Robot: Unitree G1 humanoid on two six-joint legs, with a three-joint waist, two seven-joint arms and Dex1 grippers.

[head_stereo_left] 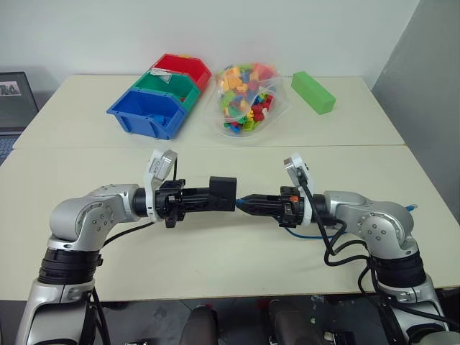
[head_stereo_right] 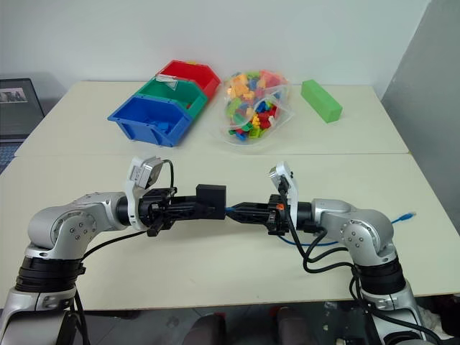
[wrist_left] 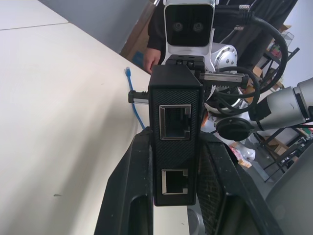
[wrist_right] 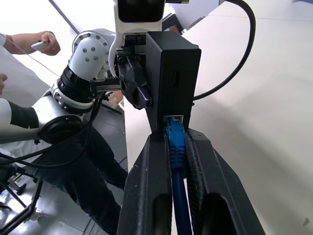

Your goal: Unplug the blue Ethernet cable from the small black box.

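Right wrist view: ribbed blue Ethernet cable (wrist_right: 177, 147) plugged into matte small black box (wrist_right: 173, 78).

No readable text.
No legible words, numbers, labels or brand marks appear on anything in these views.

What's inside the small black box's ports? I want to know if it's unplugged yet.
The blue Ethernet cable still sits in one port of the small black box; two ports facing the left wrist camera are empty. The contacts are hidden.

robot lab: parts bins (head_stereo_left: 159, 97), brick bag (head_stereo_left: 246, 97), laptop (head_stereo_left: 14, 108).
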